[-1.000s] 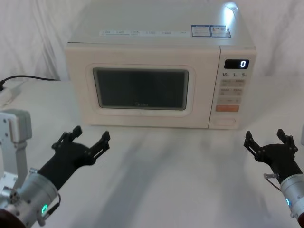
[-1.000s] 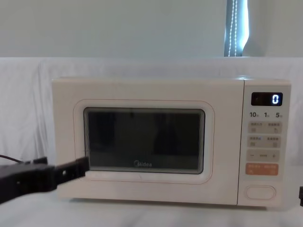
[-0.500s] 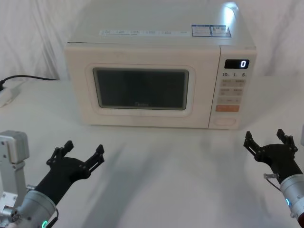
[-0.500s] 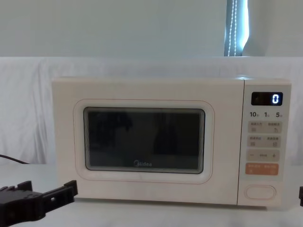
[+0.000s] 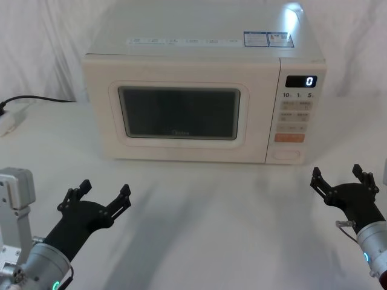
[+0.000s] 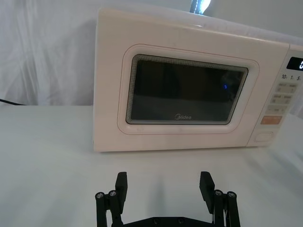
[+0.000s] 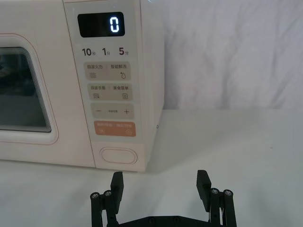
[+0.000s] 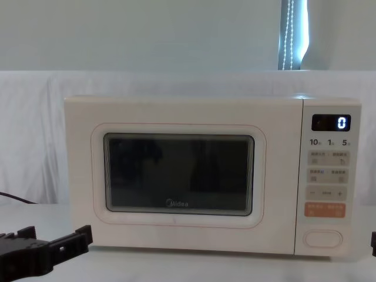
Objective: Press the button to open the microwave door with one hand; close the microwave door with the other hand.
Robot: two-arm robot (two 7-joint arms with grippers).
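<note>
The cream-white microwave (image 5: 199, 48) stands at the back of the table, its door (image 5: 179, 115) shut flush, display reading 0. The pill-shaped button (image 5: 285, 154) (image 7: 119, 155) (image 8: 322, 238) sits at the bottom of the control strip, under the orange key. My left gripper (image 5: 98, 194) (image 6: 163, 185) hovers open low at the front left, well short of the door (image 6: 187, 91). My right gripper (image 5: 341, 177) (image 7: 159, 185) is open at the front right, a little in front of and to the right of the button, touching nothing.
A black cable (image 5: 36, 98) and a white power strip (image 5: 11, 121) lie at the left edge. White cloth covers the table (image 5: 211, 211) and hangs behind. Open tabletop separates both grippers from the microwave.
My left gripper has drawn back and down, away from the door, mostly in the first half second. The right gripper and the microwave have not moved.
</note>
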